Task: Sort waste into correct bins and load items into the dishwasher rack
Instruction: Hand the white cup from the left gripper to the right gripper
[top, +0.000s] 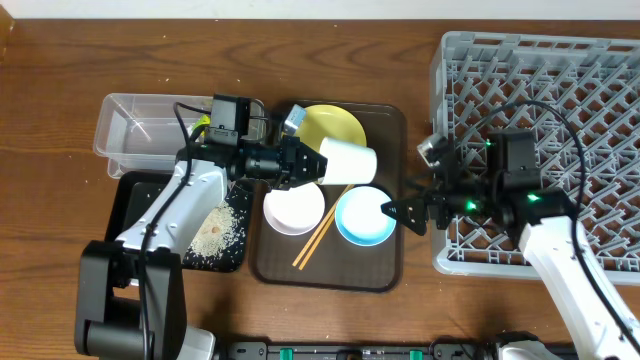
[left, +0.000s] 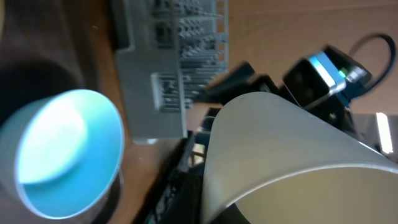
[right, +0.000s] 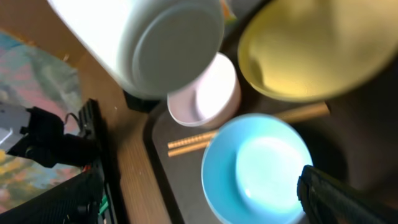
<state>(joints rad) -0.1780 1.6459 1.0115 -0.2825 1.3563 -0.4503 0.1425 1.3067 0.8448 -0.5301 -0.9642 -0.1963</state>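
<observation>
My left gripper (top: 320, 164) is shut on the pale cup (top: 348, 160) and holds it on its side above the yellow plate (top: 335, 124). The cup fills the right of the left wrist view (left: 280, 143). A white bowl (top: 293, 209), a light blue bowl (top: 364, 216) and chopsticks (top: 320, 233) lie on the brown tray (top: 390, 270). My right gripper (top: 400, 213) is open well above the blue bowl's right rim; one of its fingers (right: 329, 198) shows beside the blue bowl (right: 258, 168). Rice crumbs (top: 220, 228) lie in the black tray (top: 135, 200).
The clear tub (top: 130, 125) stands at the back left, with a green-yellow bit (top: 203, 124) at its right end. The grey rack (top: 560, 90) fills the right side. The left arm reaches over the black tray. The right arm lies over the rack.
</observation>
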